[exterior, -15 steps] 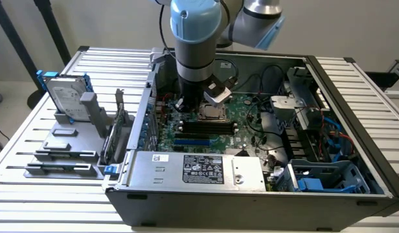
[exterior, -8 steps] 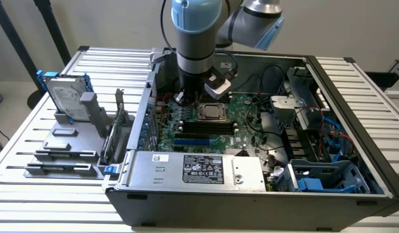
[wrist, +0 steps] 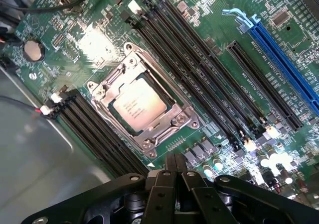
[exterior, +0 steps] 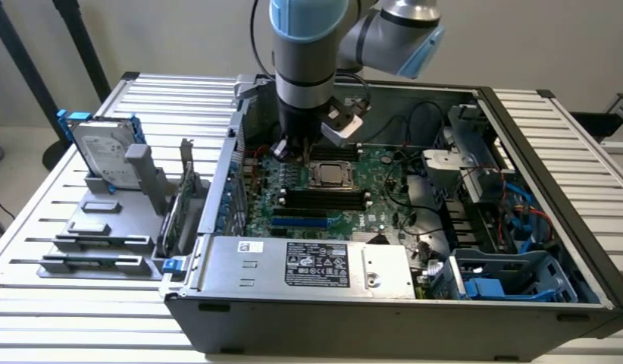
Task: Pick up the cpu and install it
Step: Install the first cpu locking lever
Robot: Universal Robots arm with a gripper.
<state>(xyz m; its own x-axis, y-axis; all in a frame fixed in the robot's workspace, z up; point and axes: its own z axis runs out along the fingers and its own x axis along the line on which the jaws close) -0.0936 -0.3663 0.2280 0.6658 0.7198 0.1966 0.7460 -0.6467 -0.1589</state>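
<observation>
Closed empty hand above motherboard, cpu seated, slatted table, pale wall

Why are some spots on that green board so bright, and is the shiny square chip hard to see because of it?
In the wrist view, glare washes out patches of the motherboard, and the cpu reflects light softly but stays readable in its socket; the shut gripper looks dark in the foreground. In the exterior view, lighting is even, and the cpu shows no strong glare.
</observation>
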